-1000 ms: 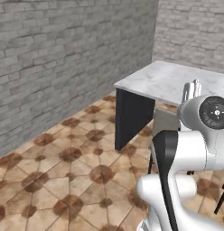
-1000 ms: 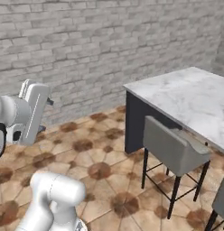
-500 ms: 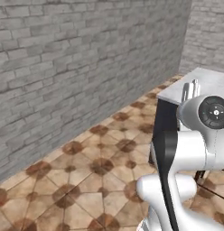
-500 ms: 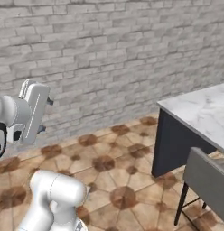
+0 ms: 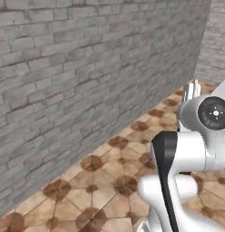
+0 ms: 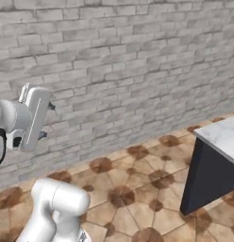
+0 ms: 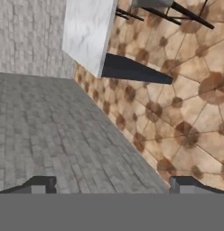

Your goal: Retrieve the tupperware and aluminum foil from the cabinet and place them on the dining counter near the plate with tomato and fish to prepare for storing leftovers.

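A grey brick wall point(image 5: 64, 81) and patterned tile floor point(image 5: 105, 181) face the left base camera. From the right base, the dining counter point(image 6: 220, 137) shows a marble corner at right. In the hand view, the gripper point(image 7: 111, 184) is spread wide, empty; the counter's long axis runs away. Tupperware and foil, likely light, rigid, remain unseen.

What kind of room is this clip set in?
Probably a dining corner of a rendered kitchen: a grey brick wall, patterned terracotta floor tiles, and a white marble counter on a dark base.
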### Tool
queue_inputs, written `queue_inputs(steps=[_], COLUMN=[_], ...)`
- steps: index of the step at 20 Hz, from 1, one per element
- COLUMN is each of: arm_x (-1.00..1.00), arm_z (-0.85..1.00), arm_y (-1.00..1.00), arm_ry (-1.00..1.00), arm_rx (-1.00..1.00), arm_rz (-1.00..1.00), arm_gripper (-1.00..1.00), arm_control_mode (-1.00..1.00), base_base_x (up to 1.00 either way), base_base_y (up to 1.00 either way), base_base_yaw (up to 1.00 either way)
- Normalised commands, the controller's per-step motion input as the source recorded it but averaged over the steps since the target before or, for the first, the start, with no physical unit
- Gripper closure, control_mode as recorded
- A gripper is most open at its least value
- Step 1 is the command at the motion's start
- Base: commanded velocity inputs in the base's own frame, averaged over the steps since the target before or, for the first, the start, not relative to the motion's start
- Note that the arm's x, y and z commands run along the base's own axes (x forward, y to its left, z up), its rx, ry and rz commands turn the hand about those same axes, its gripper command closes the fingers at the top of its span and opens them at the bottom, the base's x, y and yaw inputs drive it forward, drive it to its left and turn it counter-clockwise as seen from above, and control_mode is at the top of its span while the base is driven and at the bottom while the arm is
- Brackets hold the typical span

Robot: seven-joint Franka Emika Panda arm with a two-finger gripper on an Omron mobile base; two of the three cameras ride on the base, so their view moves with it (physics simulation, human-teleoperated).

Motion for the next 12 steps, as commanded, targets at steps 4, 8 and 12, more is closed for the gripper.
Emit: queue_inputs(steps=[4, 8, 12], arm_x=[0.0, 0.0, 0.0], arm_z=[0.0, 0.0, 0.0], arm_y=[0.0, 0.0, 0.0], arm_ry=[0.0, 0.0, 0.0], arm_rx=[0.0, 0.0, 0.0], arm_rz=[0.0, 0.0, 0.0], arm_gripper=[-1.0, -1.0, -1.0], arm_control_mode=[1.0, 1.0, 1.0], base_base_x=[1.0, 1.0, 1.0], base_base_y=[0.17, 0.12, 0.13], base_base_yaw=[-0.3, -0.37, -0.4])
